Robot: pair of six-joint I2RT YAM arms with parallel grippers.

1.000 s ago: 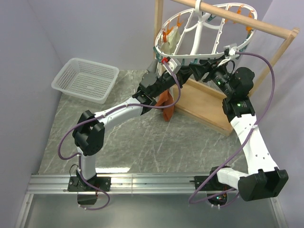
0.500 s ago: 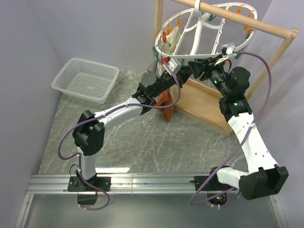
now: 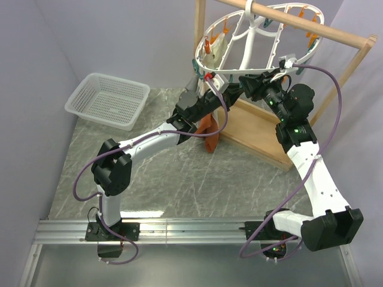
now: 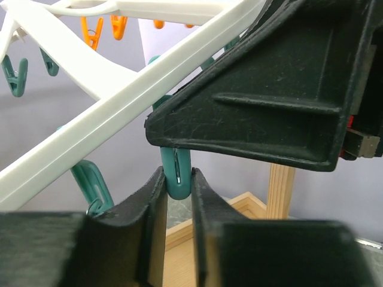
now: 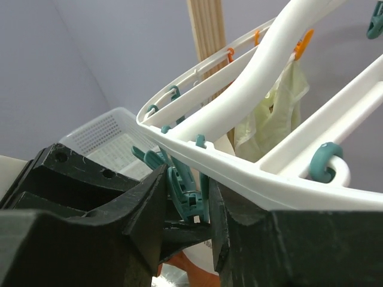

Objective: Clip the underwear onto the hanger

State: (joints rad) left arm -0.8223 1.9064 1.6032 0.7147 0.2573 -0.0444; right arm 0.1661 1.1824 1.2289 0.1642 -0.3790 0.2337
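Nearest me, the desk (image 3: 179,179) is where the underwear (image 3: 209,139) lands if this fails. It hangs in the air just under my left hand (image 4: 177,191), in front of the wooden frame (image 3: 263,134) base. I can't tell what actually carries it, since no orange fabric shows between the fingers (image 4: 152,209). The left hand is pinched on the lower end of a teal clothespin (image 4: 178,179) dangling from the hanger (image 5: 269,173) rim. The right hand (image 5: 187,188) sits just above, its pads flanking what looks like the same clothespin, touching or nearly so; can't tell whether it's squeezing. Risks as I judge them: the clothespin hangs loose, so it can swivel and pop out from between either pair of pads. Both hands crowd one small clip, so fingers may knock each other. If the waistband isn't inside the clip's mouth when I let go, the underwear drops. Further back, the hanger only hooks over the rod (image 3: 311,25), so any sideways push swings or tips it. That drags the clip off line and may shake the pale cloth (image 5: 272,113) pinned on the far side. The right arm's purple cable (image 3: 328,72) loops close to the rim: snag risk.
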